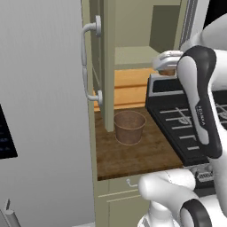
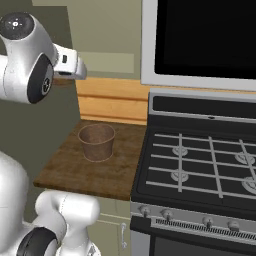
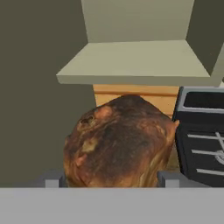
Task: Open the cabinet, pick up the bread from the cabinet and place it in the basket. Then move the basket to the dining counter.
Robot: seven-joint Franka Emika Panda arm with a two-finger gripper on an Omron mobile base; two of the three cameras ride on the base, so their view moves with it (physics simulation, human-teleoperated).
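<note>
A black stove (image 2: 200,165) with grey burner grates stands just right of a short dark wood counter (image 2: 70,172). Above the stove hangs a dark microwave (image 2: 205,37). Left of the counter rises a grey fridge (image 1: 40,111). A tan wood backsplash (image 2: 112,102) runs behind the counter.

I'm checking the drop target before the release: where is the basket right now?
The basket stands upright on the narrow dark wood worktop, left of the stove and just right of the open cabinet door.
</note>
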